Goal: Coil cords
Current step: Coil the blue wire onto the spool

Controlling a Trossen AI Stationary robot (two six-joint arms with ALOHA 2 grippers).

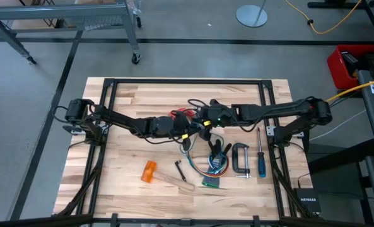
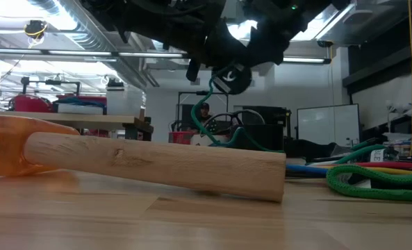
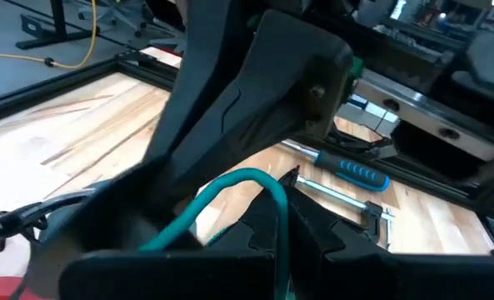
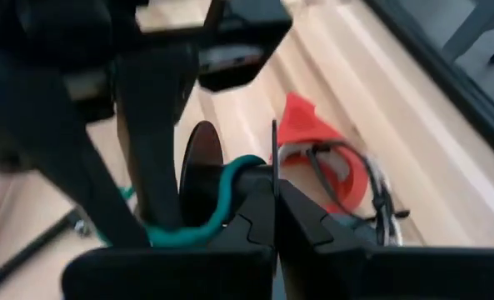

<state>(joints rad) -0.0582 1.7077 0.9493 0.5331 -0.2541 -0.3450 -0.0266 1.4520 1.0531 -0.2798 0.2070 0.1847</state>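
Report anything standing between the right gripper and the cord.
Nothing visible does: the right gripper is shut on the rim of the teal cord's black spool, with the left gripper close alongside.

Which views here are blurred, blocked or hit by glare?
Low view: the mallet handle is near and soft, and bright ceiling lights leave the arms overhead as silhouettes. Left wrist view: a blurred dark arm blocks the middle; the green cord and blue screwdriver still read. Right wrist view: near dark parts are blurred; the red piece shows beyond.
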